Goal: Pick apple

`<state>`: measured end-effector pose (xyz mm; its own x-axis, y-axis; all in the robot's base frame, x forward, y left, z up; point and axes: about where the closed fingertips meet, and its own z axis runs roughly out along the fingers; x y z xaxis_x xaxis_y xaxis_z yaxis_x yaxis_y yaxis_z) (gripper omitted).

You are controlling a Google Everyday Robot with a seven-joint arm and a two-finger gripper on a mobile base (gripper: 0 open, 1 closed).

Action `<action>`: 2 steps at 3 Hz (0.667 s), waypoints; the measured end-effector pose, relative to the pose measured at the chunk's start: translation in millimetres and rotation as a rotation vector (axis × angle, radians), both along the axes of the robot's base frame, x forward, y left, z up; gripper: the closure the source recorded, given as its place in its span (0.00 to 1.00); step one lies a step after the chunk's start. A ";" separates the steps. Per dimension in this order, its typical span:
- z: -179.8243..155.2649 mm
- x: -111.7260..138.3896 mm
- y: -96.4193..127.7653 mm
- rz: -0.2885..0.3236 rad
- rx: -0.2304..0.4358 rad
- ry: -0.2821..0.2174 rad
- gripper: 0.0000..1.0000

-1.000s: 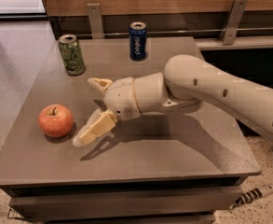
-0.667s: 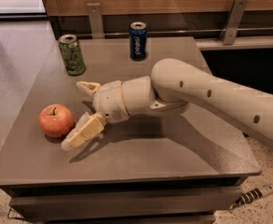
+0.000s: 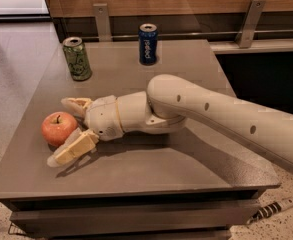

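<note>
The apple point(image 3: 58, 128) is round, red-orange with a short dark stem, and rests on the grey-brown table point(image 3: 196, 169) near its left edge. My gripper point(image 3: 61, 131) reaches in from the right, low over the table. It is open: one finger point(image 3: 75, 104) is behind the apple and the other finger point(image 3: 71, 150) is in front of it. The apple sits between the two fingers, still on the table.
A green soda can point(image 3: 77, 58) stands at the back left of the table and a blue soda can point(image 3: 147, 44) at the back middle. A wooden wall with metal brackets runs behind. The table's left and front edges are close to the apple.
My arm has moved left along the table, bringing the open fingers from beside the apple to either side of it. The apple and cans have not moved.
</note>
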<state>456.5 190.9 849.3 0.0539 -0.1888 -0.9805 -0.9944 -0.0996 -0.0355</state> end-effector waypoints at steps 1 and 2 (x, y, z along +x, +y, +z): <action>-2.2 -7.6 11.0 0.035 0.027 -0.002 0.36; -1.7 -8.8 12.5 0.039 0.027 -0.002 0.60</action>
<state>447.6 203.4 847.6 0.0631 -0.1603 -0.9850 -0.9897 -0.1373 -0.0410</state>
